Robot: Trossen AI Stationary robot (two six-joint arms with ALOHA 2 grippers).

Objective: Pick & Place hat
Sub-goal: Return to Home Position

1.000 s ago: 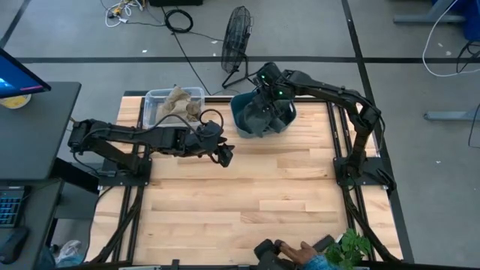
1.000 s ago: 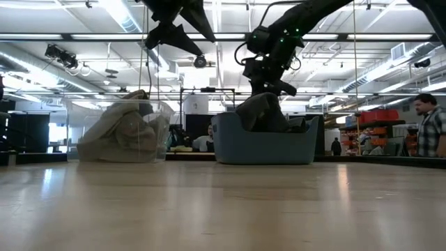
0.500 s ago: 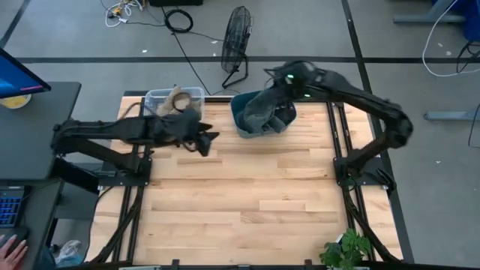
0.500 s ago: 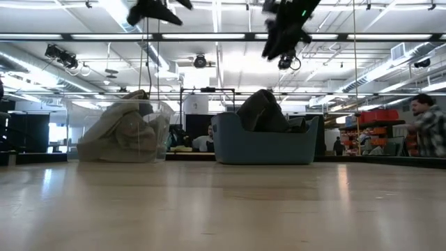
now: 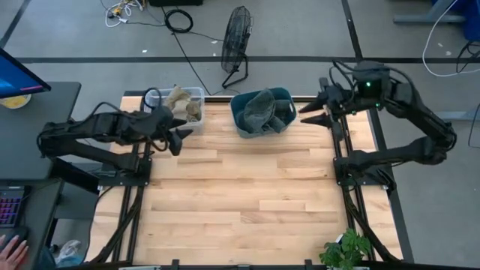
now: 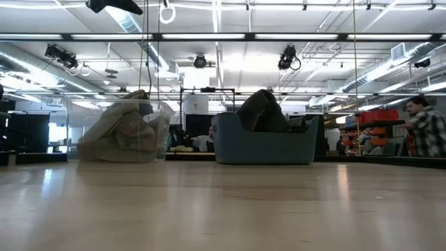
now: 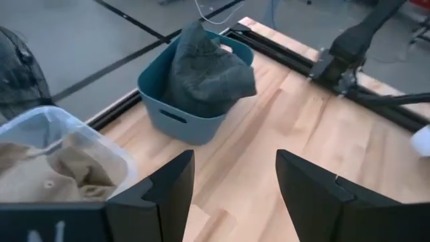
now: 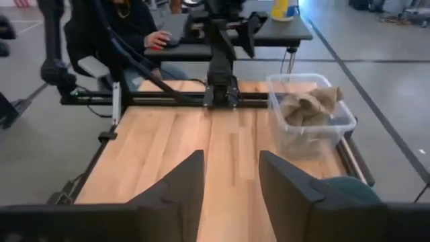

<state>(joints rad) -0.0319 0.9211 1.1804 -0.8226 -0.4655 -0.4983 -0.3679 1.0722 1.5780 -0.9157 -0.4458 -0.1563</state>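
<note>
High view, starting from the left: the left arm is folded up over the left edge of the table (image 5: 247, 195). The left gripper (image 5: 179, 140) hangs just beside the clear bin (image 5: 196, 94), not touching it. The left wrist view shows its two fingers (image 7: 178, 181) spread apart with nothing between them, so it's open and empty.

The clear bin sits at the back left corner of the table and it's stuffed with tan caps (image 5: 178, 101). Behind the table there's a fan (image 5: 237, 34) standing on the floor.

Next over is the green bin (image 5: 238, 120) (looks more teal to me tbh), at the back middle of the table, near the clear bin but not touching. The gray cap (image 5: 261, 111) is inside it. In the low view it heaps up above the bin's rim (image 6: 261, 110). Can't really tell how many caps are in that pile, it's just a lump of gray fabric.

Right of that, the right gripper (image 5: 309, 114) is up off the table, near the green bin's right side with a clear gap between them. It points back toward the left. Its fingers (image 8: 188, 185) are only partly open and holding nothing.

Far right in the low view, a person (image 6: 425, 129) is standing in the room behind the table.
</note>
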